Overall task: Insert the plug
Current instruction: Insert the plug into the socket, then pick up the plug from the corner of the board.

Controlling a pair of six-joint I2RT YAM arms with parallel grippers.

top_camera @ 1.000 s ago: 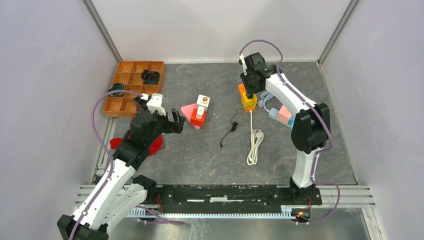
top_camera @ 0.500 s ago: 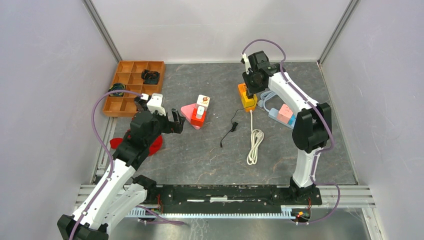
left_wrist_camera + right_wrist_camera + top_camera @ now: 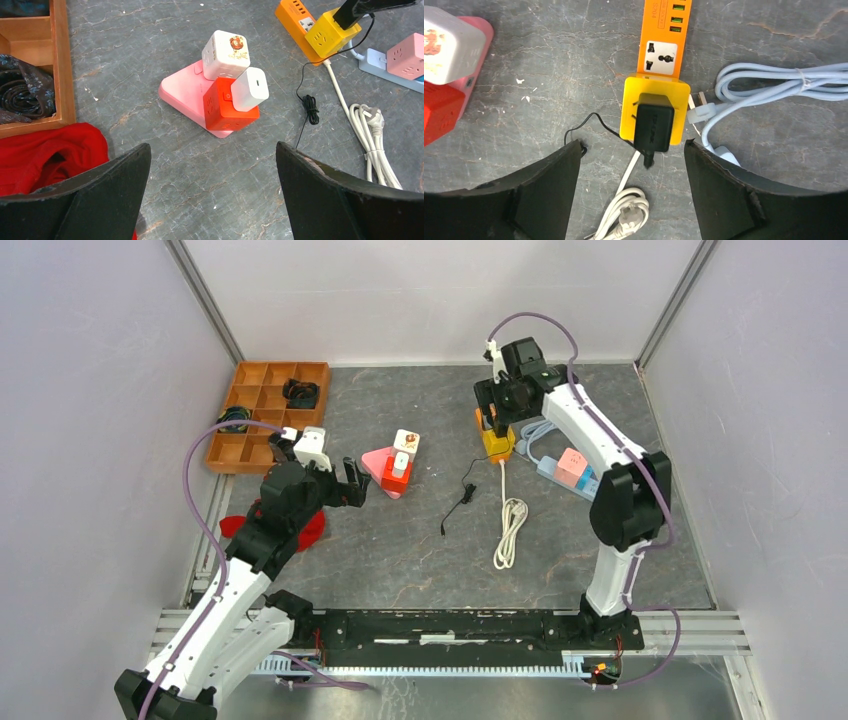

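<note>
Black plug (image 3: 653, 127) sits on top of the yellow socket cube (image 3: 679, 100). The cube is joined to the near end of the orange power strip (image 3: 664, 30). They lie toward the far edge of the worktop (image 3: 549, 75), a little right of the middle. The plug looks pushed in, but I cannot tell if it is in all the way.

The right tool (image 3: 631, 150) hangs right above the plug. Its two fingers are wide apart, one on each side of the plug, and they do not touch it. The plug's long side runs from the far edge toward the near edge. So the fingers face its two long sides, and the gap between them lines up with it. A thin black cord (image 3: 589, 122) runs from the plug's near end out to the left.

The right arm is much nearer to the plug. The left tool (image 3: 211, 150) is also wide apart and holds nothing. It is well away, on the left side of the worktop, and points at the red socket cube (image 3: 220, 107).

If the plug needs one more push, I think the right tool only has to go straight down.
</note>
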